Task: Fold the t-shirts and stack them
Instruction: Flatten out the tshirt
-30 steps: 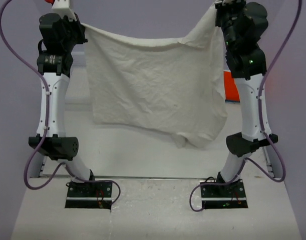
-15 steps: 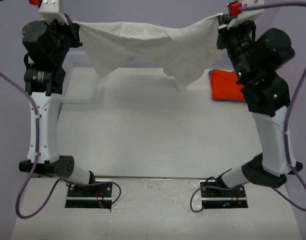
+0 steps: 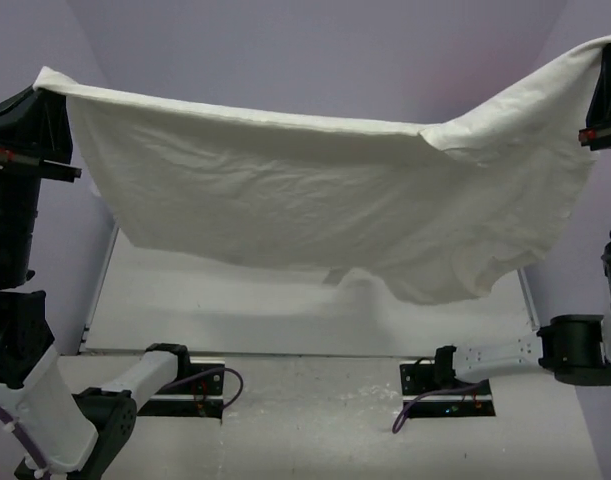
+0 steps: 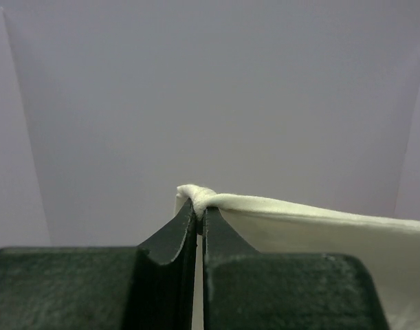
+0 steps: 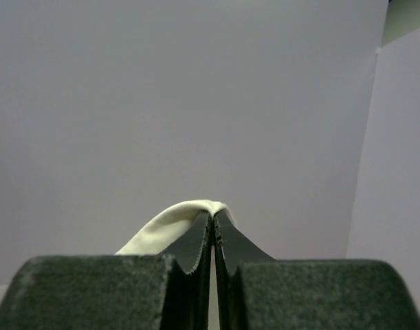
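The cream t-shirt (image 3: 315, 200) hangs spread wide in the air across the top view, well above the table. My left gripper (image 3: 47, 85) is shut on its left top corner; the left wrist view shows the cloth (image 4: 196, 194) pinched at my left gripper's (image 4: 199, 210) tips. My right gripper (image 3: 610, 55) is shut on the right top corner at the frame's right edge; the right wrist view shows the cloth (image 5: 172, 221) draped over my right gripper's (image 5: 213, 218) tips. The orange and blue shirts are hidden behind the cream one.
The white table (image 3: 235, 300) lies below the hanging shirt, with its left rim (image 3: 100, 285) and right rim (image 3: 530, 295) showing. Both arm bases (image 3: 185, 385) (image 3: 445, 385) sit at the near edge. A plain purple wall is behind.
Both arms have swung up and outward toward the camera, stretching the cream shirt wide. It now covers the orange shirt that showed at the back right before.
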You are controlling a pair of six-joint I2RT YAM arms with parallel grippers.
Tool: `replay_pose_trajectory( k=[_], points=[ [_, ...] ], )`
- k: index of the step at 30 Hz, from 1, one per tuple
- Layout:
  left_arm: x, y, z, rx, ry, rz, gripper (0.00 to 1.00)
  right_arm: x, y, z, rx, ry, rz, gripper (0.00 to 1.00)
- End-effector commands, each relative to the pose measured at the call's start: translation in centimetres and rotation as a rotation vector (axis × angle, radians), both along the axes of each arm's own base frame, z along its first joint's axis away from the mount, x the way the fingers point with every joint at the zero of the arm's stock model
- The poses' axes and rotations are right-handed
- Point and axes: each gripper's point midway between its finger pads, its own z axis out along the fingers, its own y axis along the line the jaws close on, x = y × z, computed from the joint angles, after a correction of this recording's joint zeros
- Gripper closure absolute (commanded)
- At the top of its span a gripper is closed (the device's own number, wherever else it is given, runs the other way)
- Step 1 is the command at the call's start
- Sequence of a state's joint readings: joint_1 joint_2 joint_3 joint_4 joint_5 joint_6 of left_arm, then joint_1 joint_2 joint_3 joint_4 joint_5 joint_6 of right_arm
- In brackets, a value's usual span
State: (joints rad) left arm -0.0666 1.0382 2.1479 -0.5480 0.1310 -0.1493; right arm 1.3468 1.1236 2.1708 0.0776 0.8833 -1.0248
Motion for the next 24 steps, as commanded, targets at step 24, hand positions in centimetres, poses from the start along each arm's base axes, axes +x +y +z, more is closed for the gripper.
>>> replay_pose_trajectory(
  k=[24],
  points=[
    [33.6, 1.1, -46.0, -0.037, 0.935, 0.196, 1.00, 34.6, 8.4, -38.5, -0.273, 0.831, 0.007, 1.00]
  ],
)
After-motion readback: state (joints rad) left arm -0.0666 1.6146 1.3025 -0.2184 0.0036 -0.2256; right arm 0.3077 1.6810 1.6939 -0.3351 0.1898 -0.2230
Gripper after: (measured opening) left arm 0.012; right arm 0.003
